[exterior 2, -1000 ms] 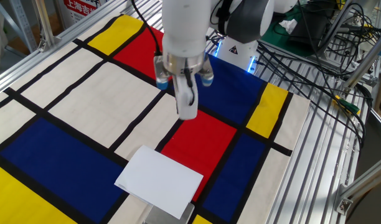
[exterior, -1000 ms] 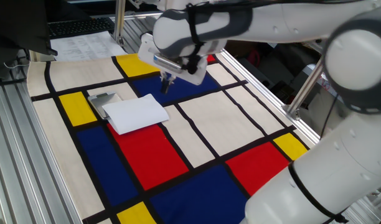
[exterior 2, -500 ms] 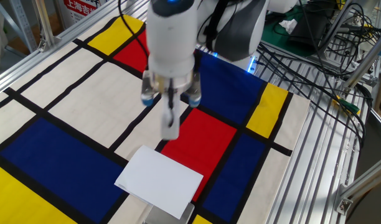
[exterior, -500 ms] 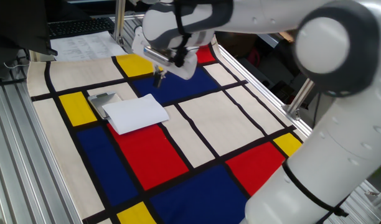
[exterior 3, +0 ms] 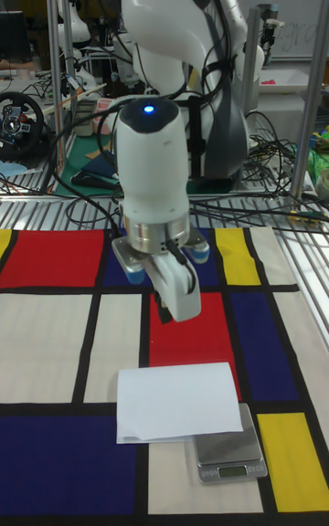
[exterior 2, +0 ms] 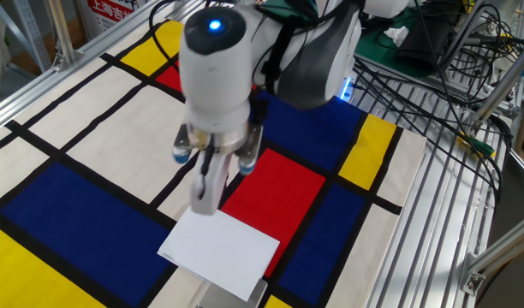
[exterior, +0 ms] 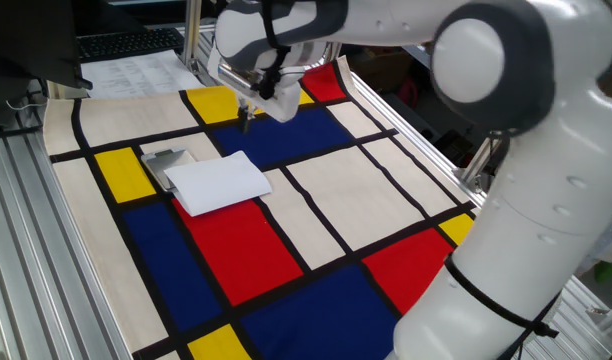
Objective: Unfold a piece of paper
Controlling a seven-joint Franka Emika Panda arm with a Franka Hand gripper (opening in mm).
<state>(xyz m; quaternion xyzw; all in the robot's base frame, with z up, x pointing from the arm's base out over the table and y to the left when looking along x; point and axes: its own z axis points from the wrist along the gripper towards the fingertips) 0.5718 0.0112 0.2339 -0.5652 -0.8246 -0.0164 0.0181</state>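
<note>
Colour-blocked cloth covers the worktop (exterior: 386,190); the piece of paper (exterior: 219,182) lies folded, overlapping a grey digital scale. I'd lower my hand (exterior 2: 207,198) (fingers pressed together) toward its loose edge.

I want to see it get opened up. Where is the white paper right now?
In the tall fixed view the piece of paper lies folded on the coloured cloth, just below the gripper, with one corner resting on the small grey digital scale.

cloth (exterior: 336,200): colour-block, black lines | grey digital scale: on cloth | printed sheets (exterior: 136,68): beyond cloth edge
</note>
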